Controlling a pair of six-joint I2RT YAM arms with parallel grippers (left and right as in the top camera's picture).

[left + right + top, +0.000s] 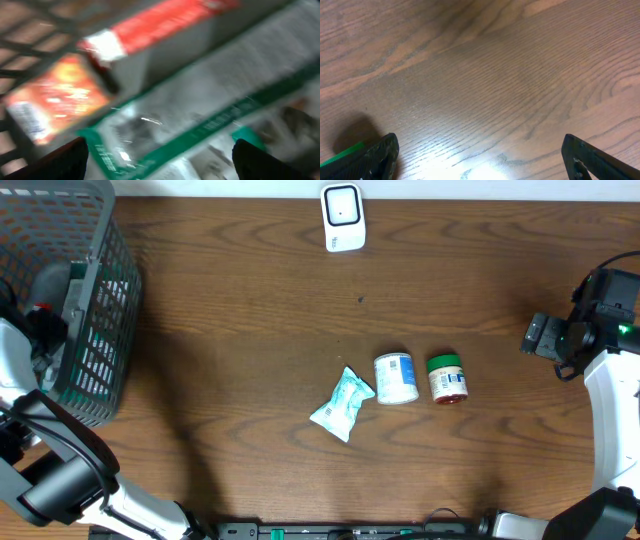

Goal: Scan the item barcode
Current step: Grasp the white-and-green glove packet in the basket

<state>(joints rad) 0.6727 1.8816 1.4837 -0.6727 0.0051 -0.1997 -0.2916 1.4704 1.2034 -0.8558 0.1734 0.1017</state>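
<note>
Your left gripper (160,167) is down inside the one dark wire-mesh basket (95,330). Its two black fingertips (62,161) sit wide apart at the lower corners of the wrist view. It is released, and nothing shows pinched between them. Directly under it lies one white plastic bag with green stripes (200,100). Just beyond that are one orange packet (55,100) and one red-and-white carton (160,22). That makes three packs, all smeared by blur, so you can read no print or barcode on them. You also cannot tell whether the fingertips touch the bag. From overhead this gripper is in view at the left edge.

Your right gripper (480,162) hangs over the bare brown wooden table (495,75) with its jaws fully apart, holding nothing. A thin green sliver (342,154) shows by one fingertip, cut off by the frame edge. What it belongs to is unclear.

Going from that gripper toward the other arm, you have three loose items in a row on the table. Nearest is one small jar with a green lid and white-and-blue label (447,377), lying on its side. Just beside it is one white can with a blue label (396,377), also on its side. Past the can is one pale blue-and-white pouch (343,404), close against it; whether the two touch cannot be made out. No barcode is legible on any of them.

Farthest off, at the table's far edge, stands one white barcode scanner (342,217), well apart from both grippers and from the three items.
</note>
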